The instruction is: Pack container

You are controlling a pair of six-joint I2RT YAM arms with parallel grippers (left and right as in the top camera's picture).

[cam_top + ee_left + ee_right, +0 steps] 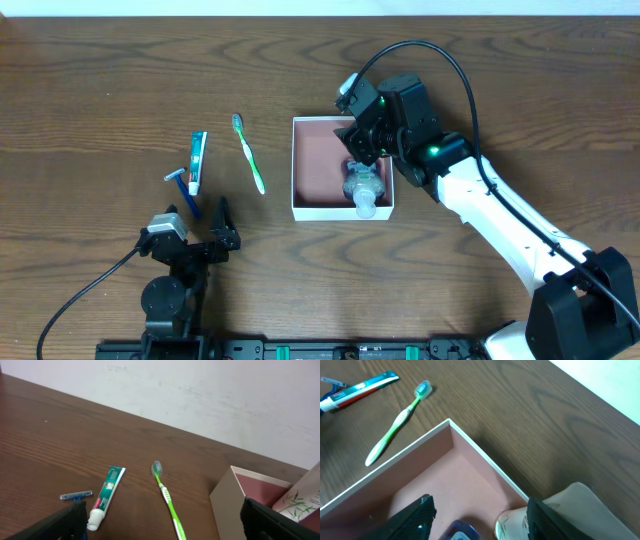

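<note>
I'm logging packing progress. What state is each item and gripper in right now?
container: open-topped, bottle inside
bottle: on its side, in container
toothbrush: flat on table, unpacked
toothpaste: flat on table, unpacked
razor: flat on table, unpacked
left gripper: open, empty
right gripper: open, over the bottle

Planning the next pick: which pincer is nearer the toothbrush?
Left. The left pincer sits close by the toothbrush's handle end; the right pincer is farther off, over the container.
</note>
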